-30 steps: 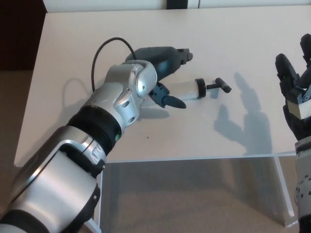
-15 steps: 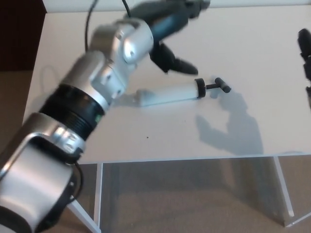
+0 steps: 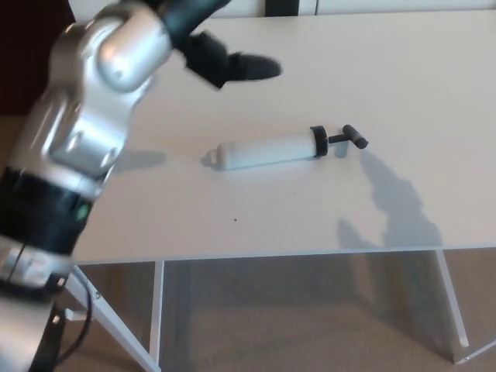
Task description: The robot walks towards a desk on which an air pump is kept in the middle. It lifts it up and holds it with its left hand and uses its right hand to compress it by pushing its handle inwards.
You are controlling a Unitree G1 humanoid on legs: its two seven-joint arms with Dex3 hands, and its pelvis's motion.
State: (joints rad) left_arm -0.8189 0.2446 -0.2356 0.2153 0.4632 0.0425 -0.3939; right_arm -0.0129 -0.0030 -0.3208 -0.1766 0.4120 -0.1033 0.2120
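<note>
Currently the air pump (image 3: 267, 150) lies flat on the white desk (image 3: 418, 70), roughly mid-desk, nothing touching it. Its black T-handle (image 3: 353, 137) points toward the desk's right side; the white barrel's butt end points left. Left hand (image 3: 221, 58) is raised clear of the pump, off toward the desk's far-left part, holding nothing, fingers apart as far as they show. Right hand not visible.

Looks light, rigid plastic; smooth round barrel likely rolls and slips. Best hold: mid-barrel, wrapped firmly. Handle and thin rod look weaker, push only along the axis.
</note>
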